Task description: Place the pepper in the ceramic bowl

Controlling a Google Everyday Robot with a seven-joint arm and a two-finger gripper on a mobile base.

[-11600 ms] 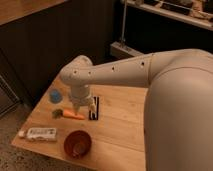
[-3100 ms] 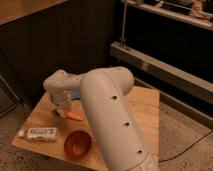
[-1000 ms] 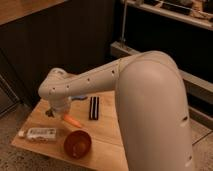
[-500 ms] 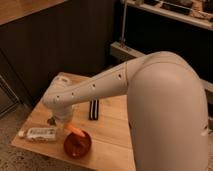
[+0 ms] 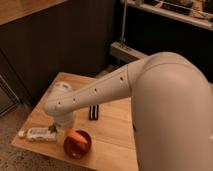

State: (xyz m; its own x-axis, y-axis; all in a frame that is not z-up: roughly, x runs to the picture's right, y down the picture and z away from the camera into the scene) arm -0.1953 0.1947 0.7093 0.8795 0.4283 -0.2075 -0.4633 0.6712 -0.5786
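The jaws hang beside the ceramic bowl (image 5: pixel 82 152), pepper (image 5: pixel 75 137) over it.

One worktop (image 5: pixel 117 131), one ceramic bowl (image 5: pixel 81 152), one pepper (image 5: pixel 76 136), one white tube (image 5: pixel 36 133), one black bar (image 5: pixel 94 111), one gripper (image 5: pixel 65 134) at the bowl's tube-side rim

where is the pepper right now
Lower left of the camera view: the pepper sits over the far rim of the ceramic bowl, close beside the gripper, with the white tube to their left.

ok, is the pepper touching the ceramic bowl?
Cannot tell. In the camera view the pepper overlaps the ceramic bowl, with the gripper low at the bowl's left edge; neither contact nor gap shows plainly.
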